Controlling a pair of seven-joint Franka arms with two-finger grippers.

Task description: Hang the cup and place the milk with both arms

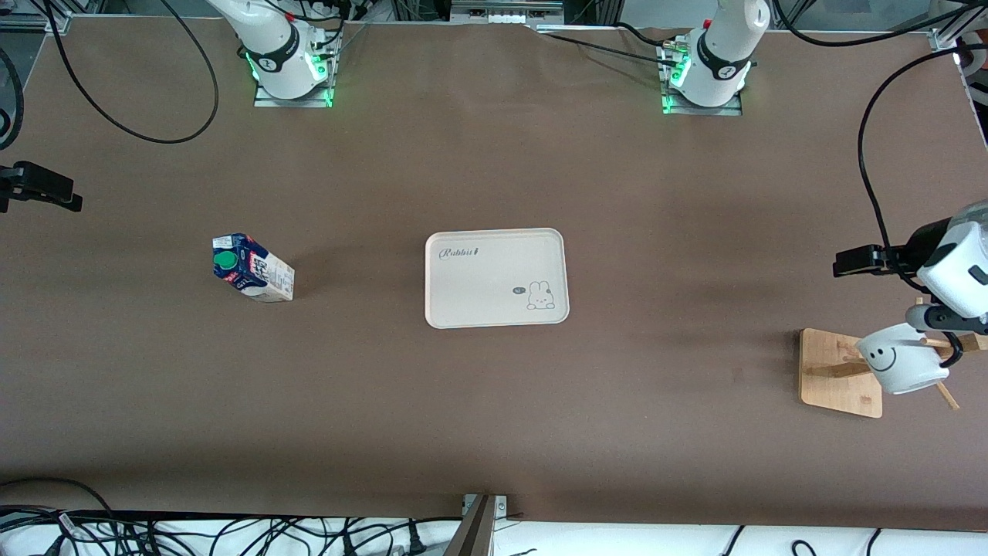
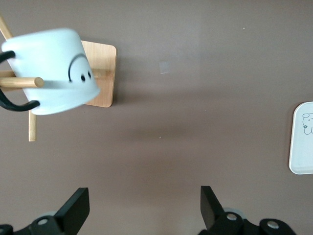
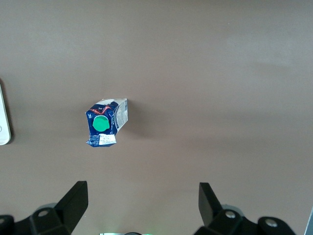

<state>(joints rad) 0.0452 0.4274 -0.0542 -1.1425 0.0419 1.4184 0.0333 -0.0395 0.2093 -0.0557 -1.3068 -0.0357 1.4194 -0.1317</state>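
Note:
The white cup (image 1: 901, 357) with a black smiley face hangs by its black handle on a peg of the wooden rack (image 1: 840, 371) at the left arm's end of the table. It also shows in the left wrist view (image 2: 49, 71). My left gripper (image 1: 843, 266) is open and empty in the air beside the rack; its open jaws show in the left wrist view (image 2: 143, 193). The milk carton (image 1: 252, 267) stands on the table toward the right arm's end and shows in the right wrist view (image 3: 105, 123). My right gripper (image 1: 73, 202) is open and empty, high over that end (image 3: 142, 188).
A cream tray (image 1: 496, 278) with a rabbit drawing lies in the middle of the table, between the milk carton and the rack. Its edge shows in the left wrist view (image 2: 304, 139). Cables run along the table's edges.

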